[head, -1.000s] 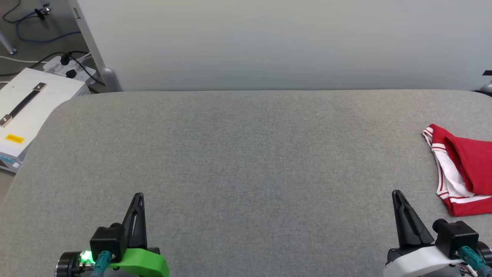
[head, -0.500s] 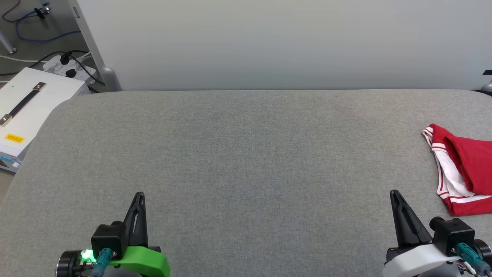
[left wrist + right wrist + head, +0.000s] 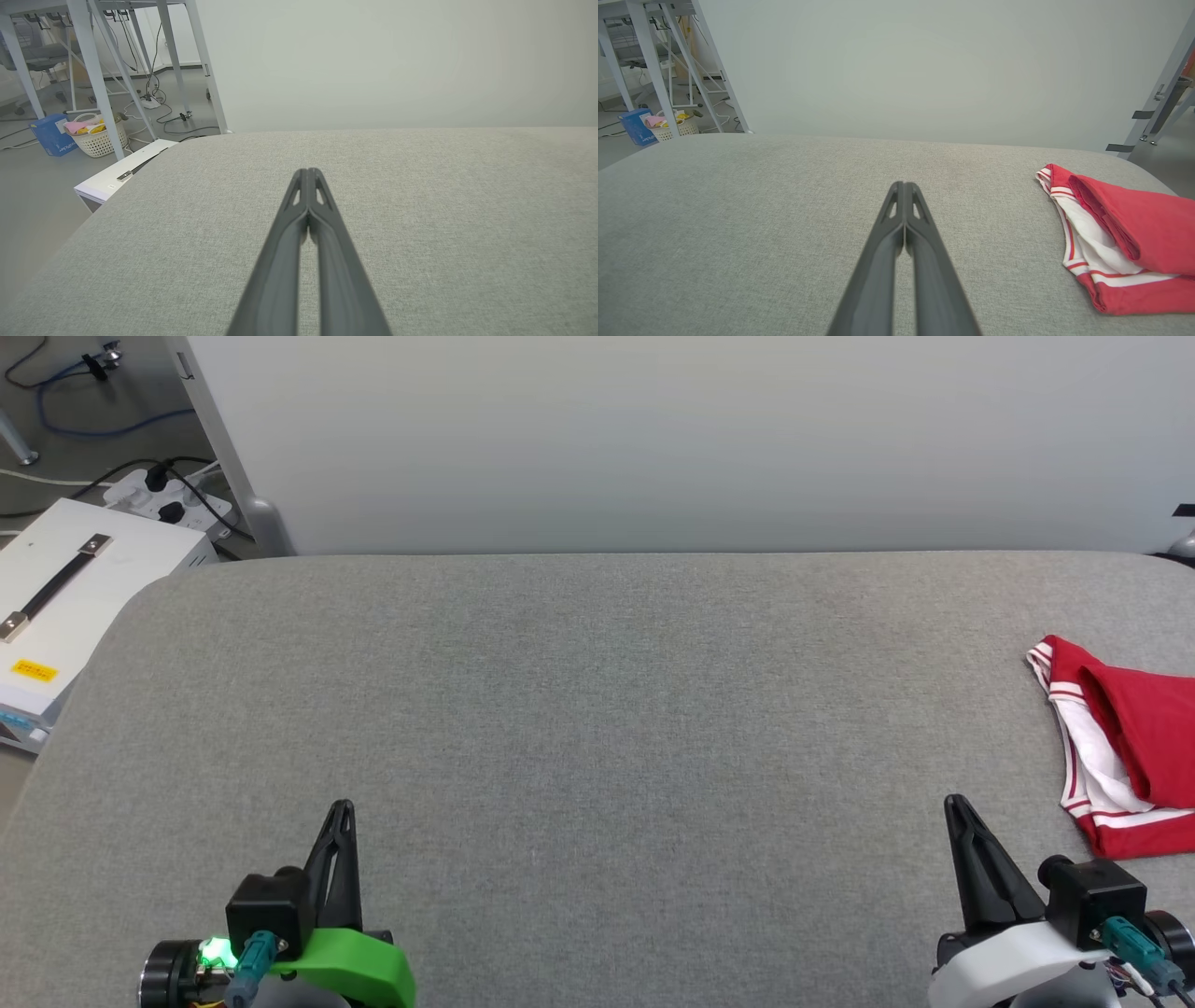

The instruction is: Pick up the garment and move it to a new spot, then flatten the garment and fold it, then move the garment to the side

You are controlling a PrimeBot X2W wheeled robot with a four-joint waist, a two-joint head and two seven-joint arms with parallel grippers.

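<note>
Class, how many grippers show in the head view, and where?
2. The left gripper is lower left; the right gripper is lower right, near the garment. None seems hidden.

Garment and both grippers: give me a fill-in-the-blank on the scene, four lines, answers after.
1. The garment lies folded near the ____ edge of the grey surface, by the robot's own sides.
2. The left gripper has its fingers ____, not open.
3. The right gripper holds ____.
4. Under its red top fold, the garment shows ____ cloth with red stripes.

Missing words: right; shut; nothing; white.
</note>
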